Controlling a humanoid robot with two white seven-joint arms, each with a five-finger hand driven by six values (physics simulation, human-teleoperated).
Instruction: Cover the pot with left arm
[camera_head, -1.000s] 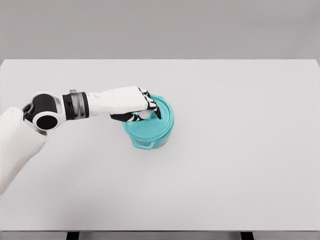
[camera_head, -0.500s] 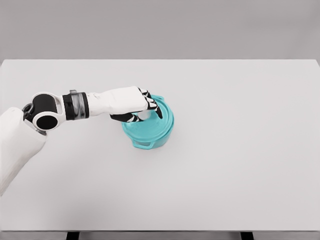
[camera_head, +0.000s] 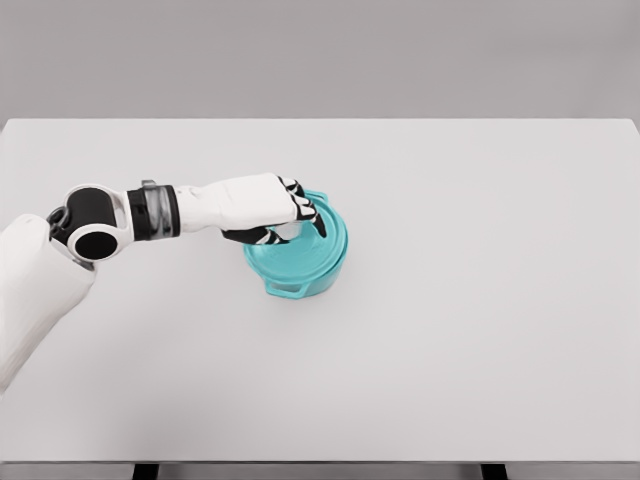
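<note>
Teal pot (camera_head: 297, 262) sits on the white table (camera_head: 480, 300), left of table centre, slightly toward the far edge. Teal lid (camera_head: 328, 232) lies on top of the pot, handle tab sticking out at pot's near-left. Left hand (camera_head: 275, 212) reaches in from pot's left, fingers (camera_head: 308, 212) curled down gripping the lid knob

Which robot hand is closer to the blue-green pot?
The left hand. It sits right on top of the teal pot, fingers curled around the knob of the lid. The right hand is not in the picture at all.
</note>
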